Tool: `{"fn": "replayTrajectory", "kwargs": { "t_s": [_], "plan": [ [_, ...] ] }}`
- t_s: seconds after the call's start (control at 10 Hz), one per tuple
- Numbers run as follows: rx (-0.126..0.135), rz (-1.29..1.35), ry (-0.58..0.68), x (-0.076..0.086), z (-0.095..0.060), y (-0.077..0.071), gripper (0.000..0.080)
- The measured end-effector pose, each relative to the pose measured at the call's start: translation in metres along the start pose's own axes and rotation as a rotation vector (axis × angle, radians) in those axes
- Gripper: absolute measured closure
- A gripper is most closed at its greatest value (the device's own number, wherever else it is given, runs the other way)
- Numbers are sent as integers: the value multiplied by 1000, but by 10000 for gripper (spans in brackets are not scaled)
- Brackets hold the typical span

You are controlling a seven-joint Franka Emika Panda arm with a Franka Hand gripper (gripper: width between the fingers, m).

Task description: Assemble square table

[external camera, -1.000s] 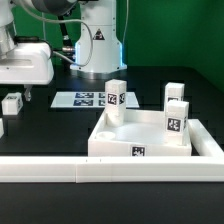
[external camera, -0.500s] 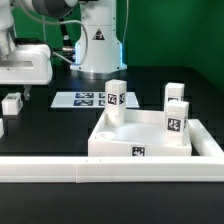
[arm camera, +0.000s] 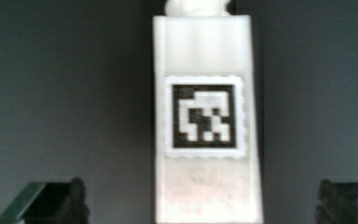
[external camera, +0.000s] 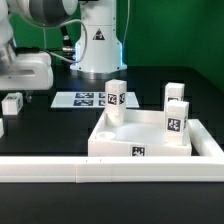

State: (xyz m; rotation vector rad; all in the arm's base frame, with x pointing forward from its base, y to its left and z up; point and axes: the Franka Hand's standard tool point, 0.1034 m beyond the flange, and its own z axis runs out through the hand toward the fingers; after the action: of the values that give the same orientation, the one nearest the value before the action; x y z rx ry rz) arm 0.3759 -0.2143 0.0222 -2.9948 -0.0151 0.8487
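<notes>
Gripper: seen in the wrist view [arm camera: 202, 200], jaws spread wide, one dark fingertip [arm camera: 48, 200] on each side of a leg, neither touching it; released, grasping nothing. In the exterior view the gripper itself was hidden behind the arm's white wrist block [external camera: 25, 72] at that view's left.
Leg under gripper: one white leg [arm camera: 206, 110] lay flat on the black bench [arm camera: 51, 90], its tag facing up, between the open fingers. In the exterior view it could not be picked out with certainty.
Leg near the wrist: one short white leg [external camera: 12, 103] on the bench, just below the wrist block, at the exterior view's left.
Tabletop: one white square tray [external camera: 120, 140] with a raised rim, resting on the bench against the white border wall [external camera: 60, 170], one tag on its near side.
Legs on the tabletop: three, upright, tagged; one [external camera: 115, 95] at the far left corner, two [external camera: 177, 118] close together at the right side.
Marker board: one flat sheet [external camera: 80, 99] behind the tabletop, near the robot base [external camera: 98, 45].
</notes>
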Motion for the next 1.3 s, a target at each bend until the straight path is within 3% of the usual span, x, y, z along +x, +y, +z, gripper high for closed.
{"fn": "replayTrajectory", "kwargs": {
  "t_s": [0.5,0.7,0.8,1.3],
  "plan": [
    [7,2,-247,-8,8,-7,150],
    [1,-3,-240,-7,9,-6,150],
    [-32,-13,-238,-7,11,-1,150],
    [-28,-13,-261,-11,16,-2,150]
  ]
}}
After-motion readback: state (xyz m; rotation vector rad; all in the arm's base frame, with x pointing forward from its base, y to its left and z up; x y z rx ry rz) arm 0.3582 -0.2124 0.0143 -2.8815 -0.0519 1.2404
